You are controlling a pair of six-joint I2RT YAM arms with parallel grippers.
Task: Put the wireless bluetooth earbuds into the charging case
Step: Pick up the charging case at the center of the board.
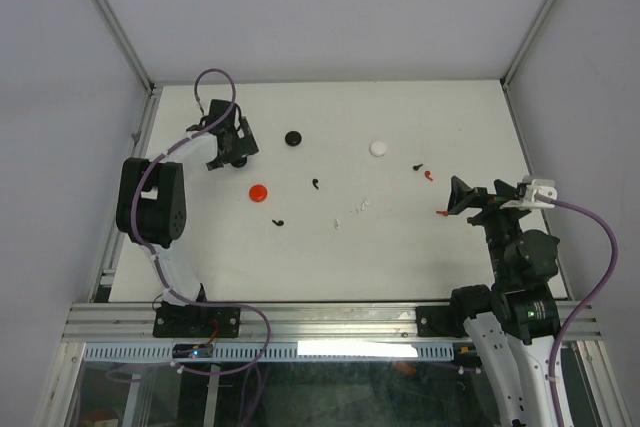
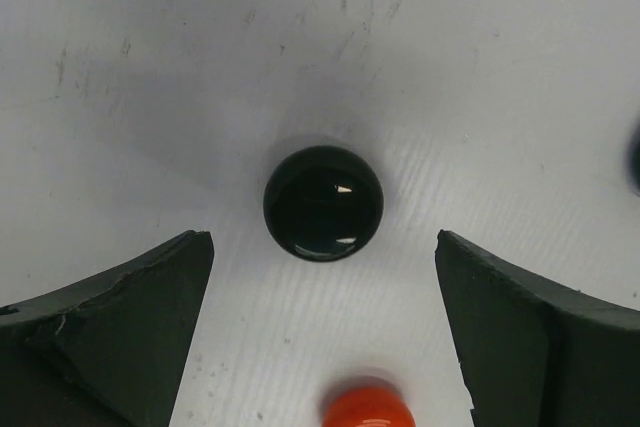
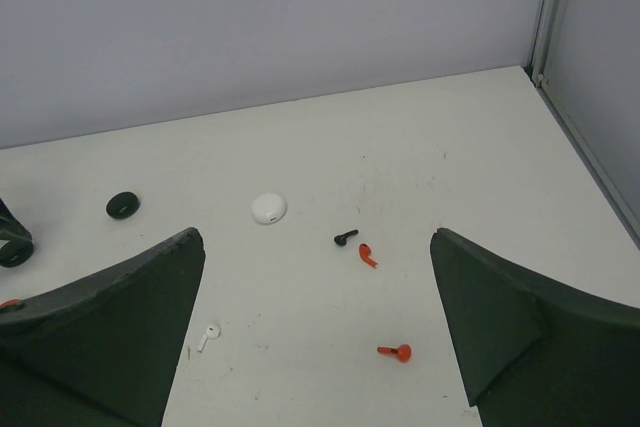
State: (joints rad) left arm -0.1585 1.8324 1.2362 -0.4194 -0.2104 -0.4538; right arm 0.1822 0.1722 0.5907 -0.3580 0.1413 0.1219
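Note:
Small stemmed earbuds lie scattered on the white table: black ones [image 1: 316, 184] [image 1: 276, 222] [image 1: 417, 166], red ones [image 1: 429, 176] [image 1: 441, 213], white ones [image 1: 362, 207] [image 1: 337, 222]. Four closed round charging cases lie among them: two black [image 1: 293, 137], one white [image 1: 378, 148], one red [image 1: 258, 192]. My left gripper [image 1: 230, 147] is open and empty; its wrist view shows a black case [image 2: 323, 203] just ahead of the fingertips and the red case [image 2: 368, 409] blurred at the bottom edge. My right gripper [image 1: 462, 197] is open and empty, next to a red earbud [image 3: 397, 352]. Beyond it lie another red earbud [image 3: 368, 255], a black one [image 3: 346, 238] and a white one [image 3: 208, 336].
Grey walls with metal corner posts [image 1: 115, 27] enclose the table on three sides. A metal rail [image 1: 330, 319] runs along the near edge between the arm bases. The right wrist view also shows the white case [image 3: 268, 209] and the black cases [image 3: 122, 205].

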